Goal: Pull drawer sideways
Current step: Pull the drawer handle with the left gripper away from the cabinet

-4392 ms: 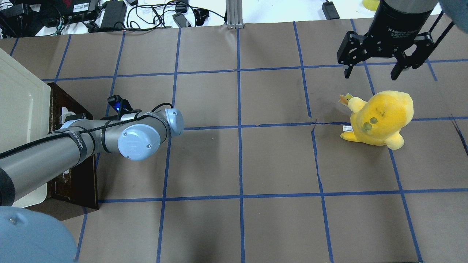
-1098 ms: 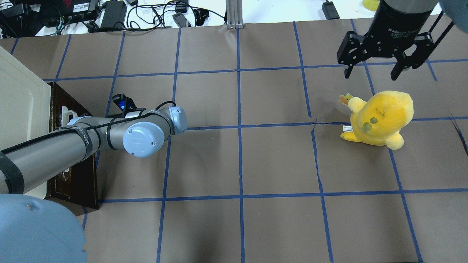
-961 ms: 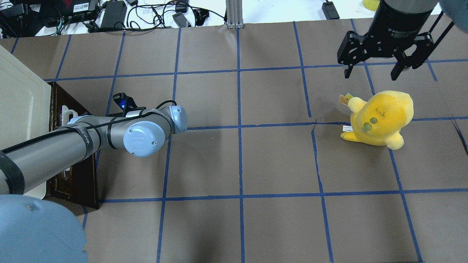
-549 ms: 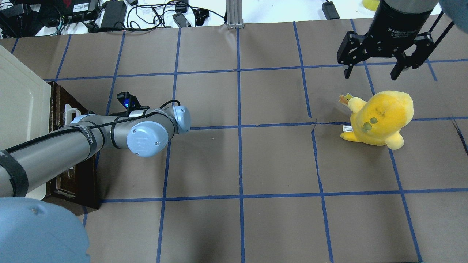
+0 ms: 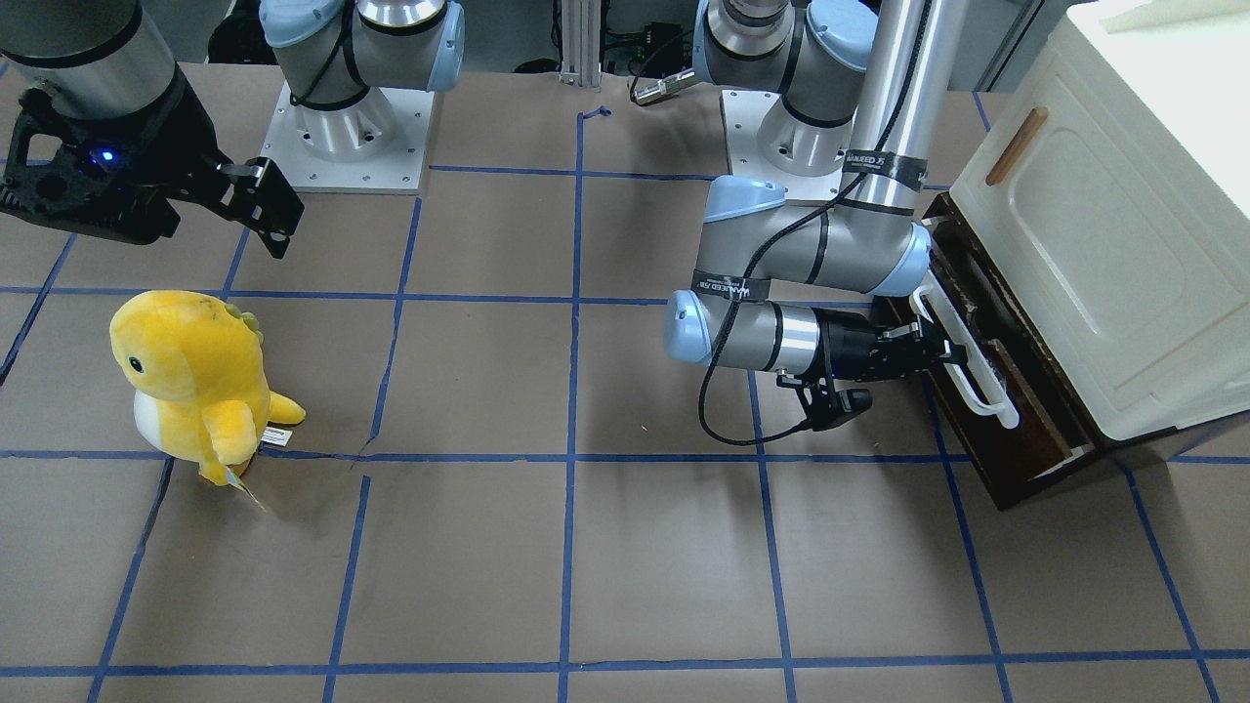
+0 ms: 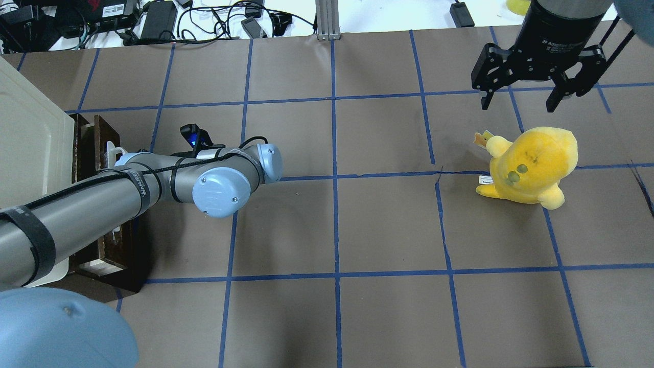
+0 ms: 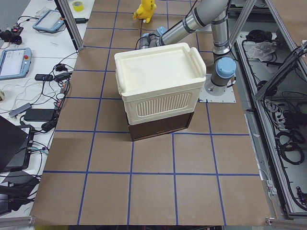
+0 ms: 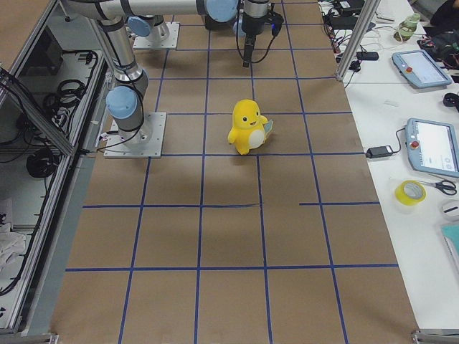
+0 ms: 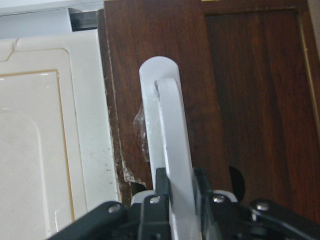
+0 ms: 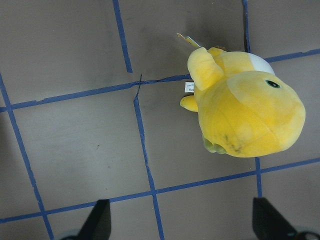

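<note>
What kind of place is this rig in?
Most likely a robotics lab cell: a table covered in brown paper with a blue tape grid, teach pendants and cables on the side bench, and only props, a small cabinet with a drawer and a yellow plush.

Cabinet: cabinet (image 5: 1104,215) stands on the table (image 6: 332,230) at the end on the robot's left.
Drawer: drawer (image 9: 250,100) sits under the cabinet body, at its base, its front facing the table's middle and standing a little way out.
Handle: bar handle (image 9: 167,125) runs along the drawer front.
Left gripper: left gripper (image 9: 181,200) meets the bar, one finger on each side.
Plush toy: plush toy (image 6: 531,163) stands on the robot's right half, well apart from the cabinet.
Right gripper: right gripper (image 6: 519,102) hangs above the table near the toy, not touching it.
Cables: cables (image 6: 214,20) lie beyond the table's far edge.
</note>
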Tool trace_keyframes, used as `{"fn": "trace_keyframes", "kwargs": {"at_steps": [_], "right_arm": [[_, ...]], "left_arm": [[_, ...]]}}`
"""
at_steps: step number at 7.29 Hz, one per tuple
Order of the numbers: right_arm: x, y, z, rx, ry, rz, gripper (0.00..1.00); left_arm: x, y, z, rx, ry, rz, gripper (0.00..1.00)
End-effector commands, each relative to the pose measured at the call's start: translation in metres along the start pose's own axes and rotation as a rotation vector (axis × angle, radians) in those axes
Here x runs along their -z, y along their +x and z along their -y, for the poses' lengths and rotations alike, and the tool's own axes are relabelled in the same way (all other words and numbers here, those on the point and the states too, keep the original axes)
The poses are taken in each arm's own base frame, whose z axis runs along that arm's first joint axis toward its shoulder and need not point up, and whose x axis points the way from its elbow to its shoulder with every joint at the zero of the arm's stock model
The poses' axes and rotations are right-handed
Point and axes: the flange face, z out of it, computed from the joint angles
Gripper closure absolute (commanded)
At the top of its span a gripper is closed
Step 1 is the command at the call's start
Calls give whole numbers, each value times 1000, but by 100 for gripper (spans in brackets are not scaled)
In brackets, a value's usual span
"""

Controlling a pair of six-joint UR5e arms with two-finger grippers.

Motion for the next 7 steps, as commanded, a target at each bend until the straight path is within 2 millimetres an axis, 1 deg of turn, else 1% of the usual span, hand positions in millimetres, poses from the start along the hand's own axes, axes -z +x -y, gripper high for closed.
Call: {"fn": "trace_keyframes", "kwargs": {"at_steps": [1, 2, 5, 7], "right_arm": [[0, 0, 0, 0, 0, 0, 0], [0, 1, 0, -1, 0, 0, 0], [0, 0, 0, 0, 0, 0, 0], [0, 1, 0, -1, 0, 0, 0]], "left_arm": [[13, 7, 0, -12, 21, -3, 86], [19, 3, 4, -3, 29, -6, 86], [51, -8, 13, 27, 49, -61, 86], [54, -4, 13, 20, 52, -61, 86]]}}
